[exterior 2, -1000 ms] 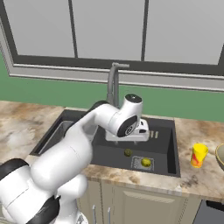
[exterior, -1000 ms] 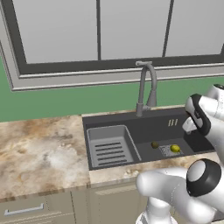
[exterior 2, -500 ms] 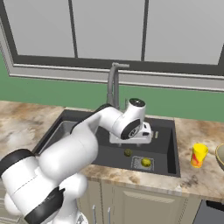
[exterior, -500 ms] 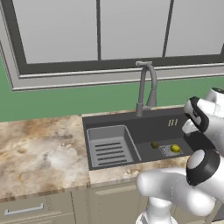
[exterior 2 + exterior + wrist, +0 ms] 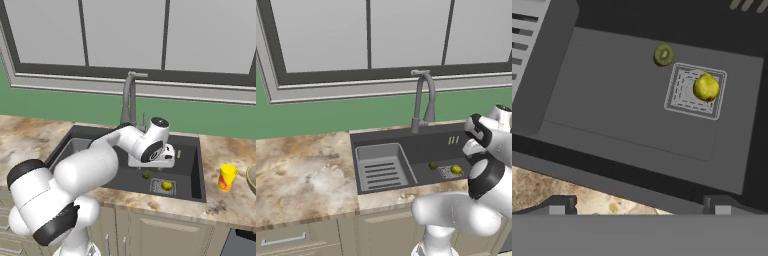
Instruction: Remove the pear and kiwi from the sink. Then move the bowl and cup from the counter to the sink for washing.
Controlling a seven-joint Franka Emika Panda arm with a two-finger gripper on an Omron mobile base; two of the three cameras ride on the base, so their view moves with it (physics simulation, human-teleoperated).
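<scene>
In the hand view the bright yellow-green pear [image 5: 706, 87] rests on the square drain grate of the dark sink [image 5: 612, 105]. The olive-brown kiwi [image 5: 663, 54] lies just beside the grate. My gripper [image 5: 639, 206] hangs open above the sink's front part, with nothing between its fingers. From the right base, the pear [image 5: 167, 185] and kiwi [image 5: 146, 174] lie below my hand [image 5: 152, 160]. A yellow cup [image 5: 227, 177] stands on the counter [image 5: 235, 205] right of the sink. The tan bowl [image 5: 252, 178] is cut off at the right edge.
The tall grey faucet [image 5: 424, 97] rises behind the basin. A ribbed grey tray insert [image 5: 381, 167] fills the sink's left half. Marbled counter [image 5: 301, 175] stretches to the left. The sink lies directly under my fingertips.
My hand has sunk slightly over the sink and the elbow has shifted a little. The pear and kiwi have not moved. The jaws have stayed open.
</scene>
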